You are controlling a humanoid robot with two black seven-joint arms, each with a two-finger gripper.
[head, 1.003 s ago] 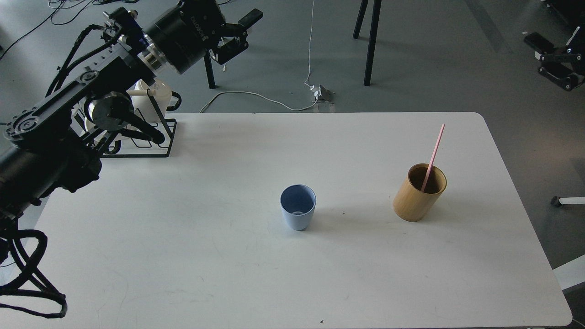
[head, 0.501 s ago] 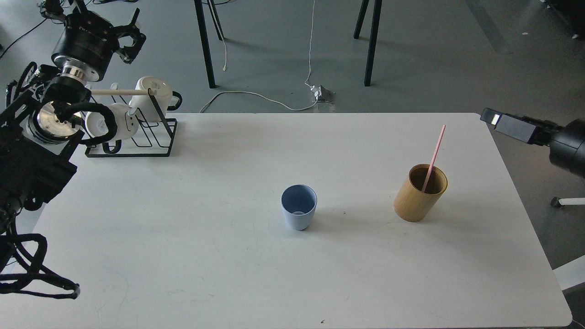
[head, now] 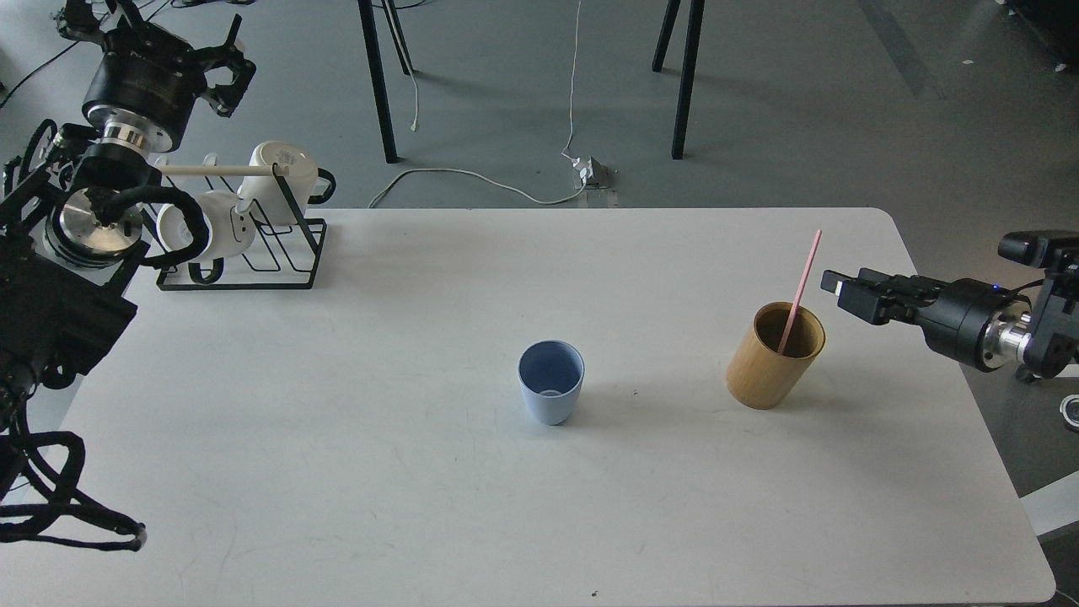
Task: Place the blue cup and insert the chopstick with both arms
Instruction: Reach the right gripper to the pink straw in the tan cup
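The blue cup [head: 550, 381] stands upright and empty near the middle of the white table [head: 379, 472]. The pale-pink chopstick [head: 801, 287] leans in a tan bamboo cylinder [head: 771, 358] to the cup's right. My right gripper [head: 834, 285] comes in from the right edge, slanting down, pointing left. Its tip is just right of the chopstick's upper half, not touching. It is seen side-on, so its opening is unclear. My left gripper [head: 229, 61] is open and empty, held high at the far left beyond the table, far from the cup.
A black wire rack [head: 253, 257] with white mugs [head: 282, 169] stands at the table's back left corner, under my left arm. Black stand legs [head: 684, 76] and a white cable [head: 472, 181] are on the floor behind the table.
My right arm has come in further from the right and lowered, its gripper now close beside the chopstick. My left arm swung further left beyond the table and has held there.
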